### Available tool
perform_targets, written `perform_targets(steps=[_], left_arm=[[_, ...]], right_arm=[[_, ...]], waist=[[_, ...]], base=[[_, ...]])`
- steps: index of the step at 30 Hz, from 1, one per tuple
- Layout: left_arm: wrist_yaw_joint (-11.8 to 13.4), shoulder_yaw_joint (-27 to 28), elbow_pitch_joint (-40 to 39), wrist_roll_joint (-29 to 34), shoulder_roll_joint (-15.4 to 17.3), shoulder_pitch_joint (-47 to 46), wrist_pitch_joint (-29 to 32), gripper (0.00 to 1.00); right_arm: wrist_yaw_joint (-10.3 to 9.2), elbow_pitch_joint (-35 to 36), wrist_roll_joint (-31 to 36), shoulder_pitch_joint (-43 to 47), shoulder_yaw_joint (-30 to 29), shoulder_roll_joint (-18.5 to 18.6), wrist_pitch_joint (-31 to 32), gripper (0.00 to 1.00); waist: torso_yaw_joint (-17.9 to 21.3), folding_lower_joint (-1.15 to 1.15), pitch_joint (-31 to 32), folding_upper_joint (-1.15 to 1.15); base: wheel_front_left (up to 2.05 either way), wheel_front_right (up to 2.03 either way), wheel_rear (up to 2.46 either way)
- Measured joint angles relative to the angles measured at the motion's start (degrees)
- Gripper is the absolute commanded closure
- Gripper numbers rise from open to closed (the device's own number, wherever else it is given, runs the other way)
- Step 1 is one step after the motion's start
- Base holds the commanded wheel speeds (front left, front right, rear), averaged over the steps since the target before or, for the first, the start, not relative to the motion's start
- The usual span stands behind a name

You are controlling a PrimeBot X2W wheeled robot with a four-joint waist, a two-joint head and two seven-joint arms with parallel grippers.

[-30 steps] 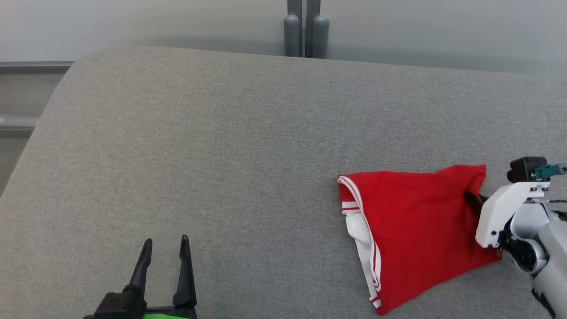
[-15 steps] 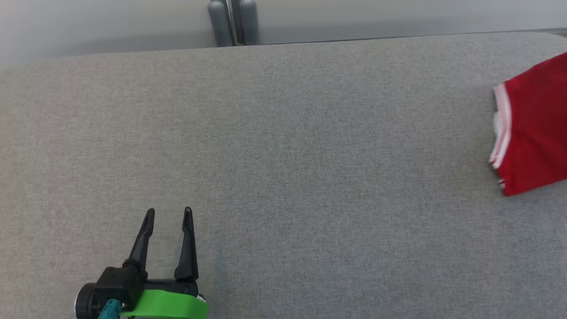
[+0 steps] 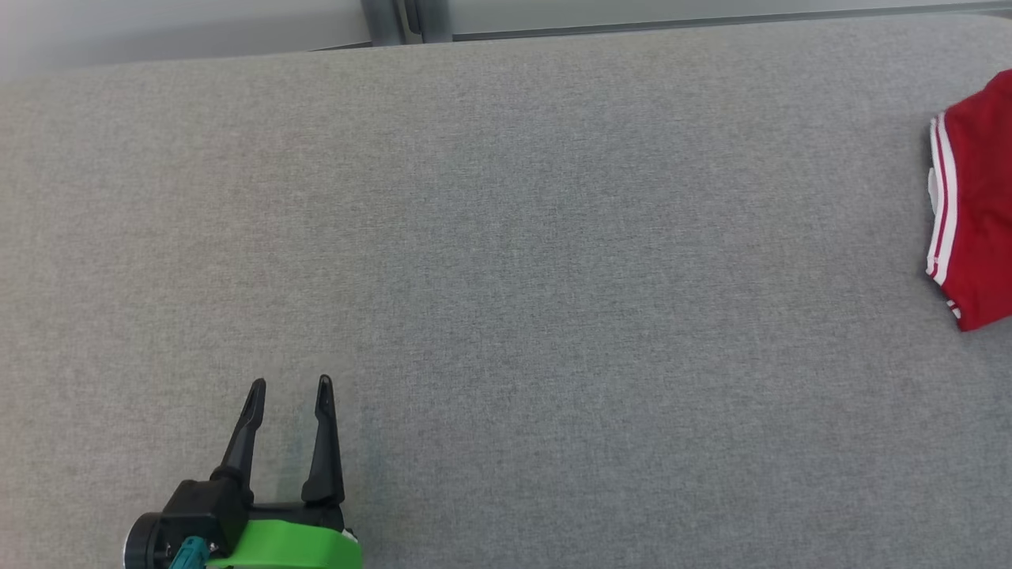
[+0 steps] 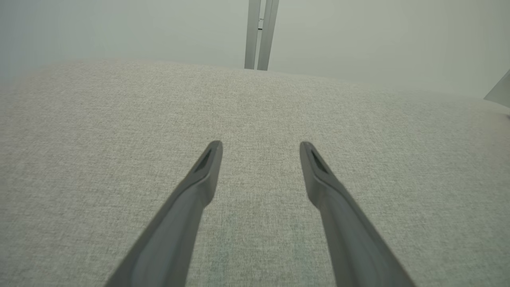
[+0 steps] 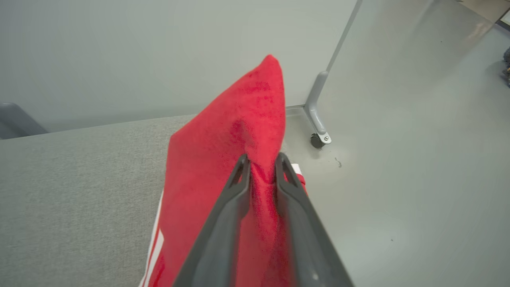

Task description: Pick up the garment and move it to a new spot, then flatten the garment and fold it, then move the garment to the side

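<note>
The garment (image 3: 976,197) is red with white stripes along its hem and lies at the right edge of the grey padded table (image 3: 506,237) in the head view. In the right wrist view a peak of the garment (image 5: 239,119) rises between the fingers of my right gripper (image 5: 262,157), which is opening to let go of the cloth near the table's edge. My left gripper (image 3: 289,385) rests low at the lower left, open, with nothing between its fingers. It stands the same way in the left wrist view (image 4: 261,145), over bare fabric.
Past the table's far edge stand two grey posts (image 3: 399,16) in front of a pale wall. In the right wrist view a smooth grey floor (image 5: 398,159) lies beyond the table, with a partition foot on a caster (image 5: 317,139).
The head camera has swung right and down, and the garment has slid from the lower right middle of the picture to its right edge. The left gripper stays open in place.
</note>
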State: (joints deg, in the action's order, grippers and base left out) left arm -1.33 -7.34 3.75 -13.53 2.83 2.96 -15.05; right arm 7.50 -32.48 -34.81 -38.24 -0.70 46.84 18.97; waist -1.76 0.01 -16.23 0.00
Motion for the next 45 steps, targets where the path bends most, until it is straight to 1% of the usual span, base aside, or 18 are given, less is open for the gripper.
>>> perform_targets(steps=[3, 6, 8, 11, 13, 15, 17, 19, 20, 21, 24, 27, 31, 34, 41, 42, 43, 45], left_arm=[[0.0, 0.4, -0.1, 0.1, 0.0, 0.2, 0.0, 0.0], [0.0, 0.8, -0.7, 0.2, 0.0, 0.1, 0.0, 0.0], [-0.2, 0.9, -1.0, 0.2, 0.0, 0.1, 0.0, 0.0], [-0.1, 1.5, -1.0, -0.2, 0.0, 0.1, 0.0, 0.0], [0.6, 2.0, -0.9, -0.7, 0.0, 0.6, 0.0, 0.0], [1.4, 2.8, -0.5, -1.6, 0.0, 1.7, 0.0, 0.0], [1.9, 3.9, -0.3, -1.8, 0.0, 3.6, 0.0, 0.0], [2.0, 4.9, -0.6, -2.0, 0.0, 5.3, 0.0, 0.0], [2.4, 5.5, -0.8, -2.0, 0.0, 5.9, 0.0, 0.0], [2.4, 6.0, -0.8, -2.0, 0.0, 6.3, 0.0, 0.0], [2.7, 7.0, -0.8, -1.4, 0.0, 7.9, 0.0, 0.0], [2.3, 7.3, -0.2, -0.9, 0.0, 8.1, 0.0, 0.0], [1.3, 8.6, 1.1, -1.0, 0.0, 7.9, 0.0, 0.0], [1.3, 9.2, 3.0, -1.4, 0.0, 7.9, 0.0, 0.0], [0.5, 8.7, 5.4, -1.7, 0.0, 7.4, 0.0, 0.0], [0.1, 8.6, 5.6, -2.2, 0.0, 7.3, 0.0, 0.0], [-0.4, 8.3, 5.9, -2.3, 0.0, 7.2, 0.0, 1.0], [-0.3, 8.2, 6.7, -2.3, -0.2, 7.5, 0.2, 1.0]], right_arm=[[-0.01, -1.8, 4.4, -0.2, -1.8, 1.7, -1.8, 0.0], [-0.01, -1.1, 7.6, -0.2, -2.7, 1.9, -4.9, 0.0], [-0.01, 0.7, 8.0, 0.3, -2.8, 1.6, -7.0, 0.0], [-0.01, 4.3, 7.3, 3.1, -3.0, 0.1, -11.3, 0.0], [-0.01, 7.3, 7.9, 6.3, -3.7, -0.9, -16.1, 0.0], [-0.01, 10.0, 8.7, 9.5, -4.8, -3.2, -20.7, 0.0], [-0.01, 13.2, 10.4, 15.1, -5.2, -7.3, -25.3, 0.0], [0.01, 15.7, 11.7, 20.9, -5.8, -12.1, -28.1, 0.0], [0.01, 17.0, 13.8, 24.0, -6.1, -14.3, -29.8, 0.0], [0.01, 18.0, 15.0, 26.5, -6.4, -16.1, -30.5, 0.0], [0.01, 21.1, 19.1, 34.2, -7.3, -24.1, -32.4, 0.0], [0.01, 23.2, 22.5, 38.7, -7.2, -30.2, -33.4, 0.0], [0.0, 24.0, 26.1, 42.0, -5.3, -35.6, -33.8, 0.0], [0.01, 24.7, 28.1, 43.7, -3.2, -38.2, -34.0, 0.0], [0.01, 24.6, 28.9, 46.1, -3.7, -41.1, -34.0, 0.0], [0.01, 24.8, 29.0, 46.1, -3.9, -41.3, -34.0, 0.0], [0.01, 24.8, 29.1, 46.2, -4.2, -41.5, -34.0, 1.0], [0.01, 23.9, 28.9, 46.2, -4.1, -41.8, -33.9, 1.0]], waist=[[0.9, 0.0, 0.1, 0.0], [1.8, 0.0, 0.6, 0.0], [2.2, 0.0, 1.2, 0.0], [2.5, 0.0, 2.6, 0.0], [2.6, 0.0, 3.9, 0.0], [2.6, 0.0, 5.3, 0.0], [2.5, 0.0, 7.1, 0.0], [2.4, 0.0, 8.9, 0.0], [2.3, 0.0, 9.9, 0.0], [2.3, -0.01, 10.7, 0.0], [2.1, -0.01, 13.4, 0.0], [2.0, -0.01, 15.4, 0.0], [1.9, -0.01, 16.8, 0.0], [1.7, -0.01, 17.1, 0.0], [0.3, -0.01, 17.4, 0.0], [0.2, -0.01, 17.4, 0.0], [0.1, -0.01, 17.4, 0.0], [0.0, -0.01, 17.4, 0.0]], base=[[0.0, 0.0, 0.0], [0.0, 0.0, 0.0], [0.0, 0.0, 0.0], [0.0, 0.0, 0.0], [0.0, 0.0, 0.0], [0.0, 0.0, 0.0], [0.0, 0.0, 0.0], [0.0, 0.0, 0.0], [0.0, 0.0, 0.0], [0.0, 0.0, 0.0], [0.0, 0.0, 0.0], [0.0, 0.0, 0.0], [0.0, 0.0, 0.0], [0.0, 0.0, 0.0], [0.0, 0.0, 0.0], [0.0, 0.0, 0.0], [0.0, 0.0, 0.0], [0.0, 0.0, 0.0]])
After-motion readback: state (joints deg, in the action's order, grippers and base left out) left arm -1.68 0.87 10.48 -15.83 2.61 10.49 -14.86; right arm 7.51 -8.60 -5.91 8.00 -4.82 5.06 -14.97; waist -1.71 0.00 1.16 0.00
